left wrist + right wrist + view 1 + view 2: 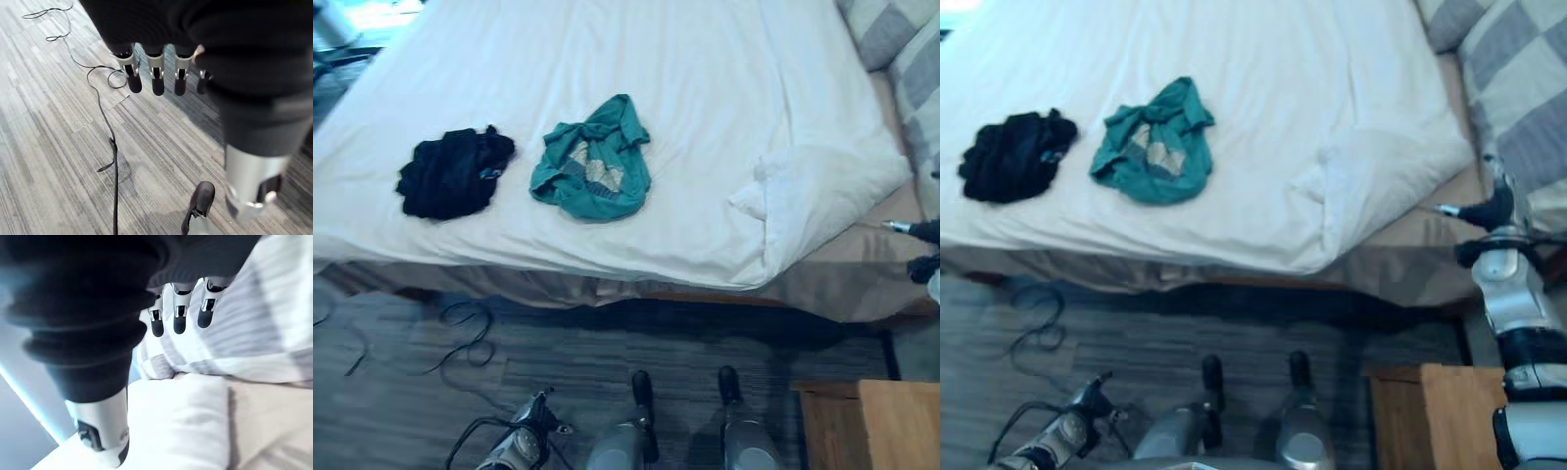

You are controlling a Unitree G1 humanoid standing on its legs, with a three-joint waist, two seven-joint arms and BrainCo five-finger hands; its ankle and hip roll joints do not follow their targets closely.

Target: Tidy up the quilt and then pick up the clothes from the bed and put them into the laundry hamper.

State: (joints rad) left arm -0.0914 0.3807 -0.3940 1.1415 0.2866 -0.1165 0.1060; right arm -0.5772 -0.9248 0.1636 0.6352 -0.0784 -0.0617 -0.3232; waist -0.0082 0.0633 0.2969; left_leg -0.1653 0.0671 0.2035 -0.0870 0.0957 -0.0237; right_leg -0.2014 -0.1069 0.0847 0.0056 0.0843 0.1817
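A white quilt [685, 88] covers the bed, and its near right corner [822, 186] is folded back in a rumpled lump. On the quilt lie a crumpled teal shirt [592, 162] and, to its left, a black garment [453, 172]. My right hand [1491, 210] hovers open over the bare beige sheet just right of the folded corner, fingers [178, 316] straight and holding nothing. My left hand [522, 443] hangs low over the floor in front of the bed, also open, its fingers [157, 76] straight.
Grey checked pillows [1518, 88] lie at the head of the bed on the right. A wooden nightstand [871, 421] stands at the lower right, close to the bed's edge. The beige sheet [862, 245] is exposed beside the folded corner.
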